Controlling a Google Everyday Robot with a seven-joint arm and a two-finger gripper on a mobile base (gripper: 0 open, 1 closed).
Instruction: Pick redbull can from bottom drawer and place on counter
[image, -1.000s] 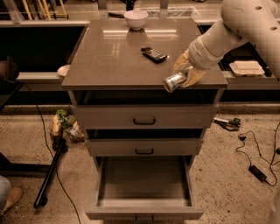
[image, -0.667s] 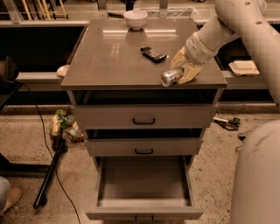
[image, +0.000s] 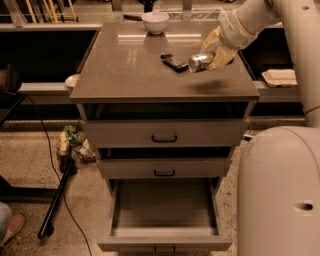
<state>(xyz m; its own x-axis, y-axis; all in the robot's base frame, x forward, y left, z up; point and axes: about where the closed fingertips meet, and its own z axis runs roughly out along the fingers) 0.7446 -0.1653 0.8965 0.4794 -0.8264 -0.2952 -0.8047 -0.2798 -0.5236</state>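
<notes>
My gripper (image: 211, 56) is shut on the redbull can (image: 200, 62), a small shiny silver can held on its side. It hangs a little above the right part of the counter (image: 130, 70), with its shadow on the slab below. The bottom drawer (image: 164, 215) is pulled out at the bottom of the cabinet, and its flat grey floor is bare. My pale arm comes in from the top right.
A flat black keypad handset (image: 174, 62) lies on the counter just left of the can. A white bowl (image: 155, 22) stands at the counter's back edge. My robot body (image: 280, 195) fills the lower right. Cables and a black pole (image: 57, 200) lie on the floor at left.
My gripper has carried the can up and back, from the counter's front right edge to above its right part near the handset.
</notes>
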